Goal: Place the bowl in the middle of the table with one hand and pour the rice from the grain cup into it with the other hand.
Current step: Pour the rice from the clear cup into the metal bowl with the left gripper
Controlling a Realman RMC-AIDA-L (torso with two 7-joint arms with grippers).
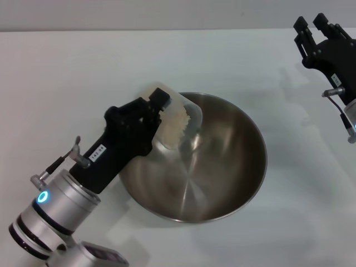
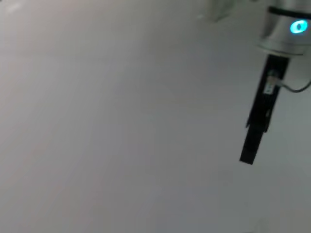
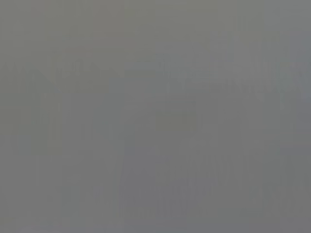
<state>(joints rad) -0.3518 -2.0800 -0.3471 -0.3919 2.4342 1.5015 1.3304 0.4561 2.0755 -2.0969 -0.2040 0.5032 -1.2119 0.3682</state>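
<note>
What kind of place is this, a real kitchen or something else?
Probably a robot test bench, not a kitchen. The plain white table carries only a steel bowl. The left tool tips a grain cup of rice over it; the right tool waits at the far right.

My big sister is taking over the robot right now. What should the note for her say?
Left gripper: shut on the grain cup, tipped over the far-left rim of the bowl.
Right gripper: empty, fingers apart, parked at the far right above the table.
Done: the bowl sits about mid-table.
Rice: all that shows is in the tilted cup, near its mouth; none visible in the bowl yet.
Left to do: tip further so the rice pours out, probably slowly so none spills.
</note>
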